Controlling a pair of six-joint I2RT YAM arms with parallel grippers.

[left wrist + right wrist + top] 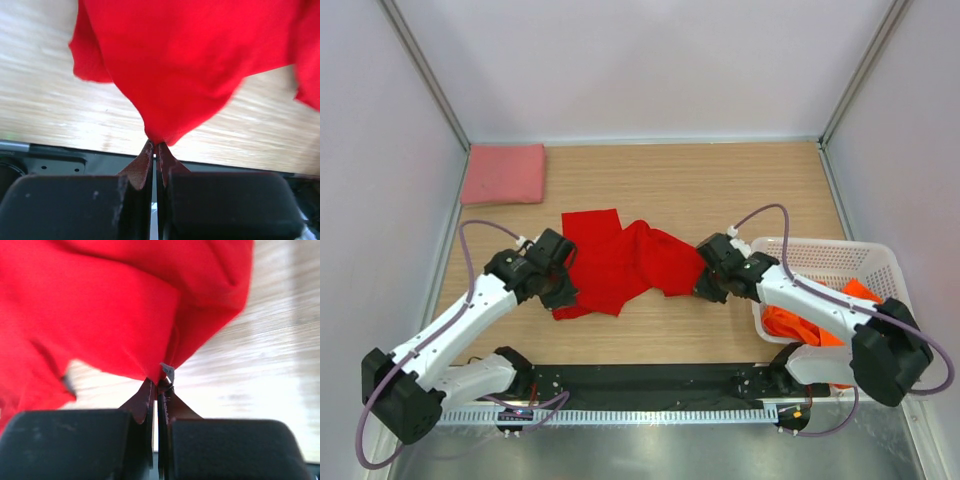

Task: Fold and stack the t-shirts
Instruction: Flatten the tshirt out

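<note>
A bright red t-shirt [620,258] lies crumpled across the middle of the wooden table, stretched between both arms. My left gripper [563,283] is shut on its left edge; in the left wrist view the red cloth [180,65] is pinched at the fingertips [156,146]. My right gripper [700,283] is shut on the shirt's right edge, with red cloth [110,310] and a small grey label caught between its fingertips [159,385]. A salmon pink t-shirt [504,173] lies folded at the far left corner. Orange t-shirts [800,322] sit in the basket.
A white plastic lattice basket [825,258] stands at the right edge of the table, beside the right arm. Grey walls close in the table on three sides. A black rail [650,380] runs along the near edge between the arm bases.
</note>
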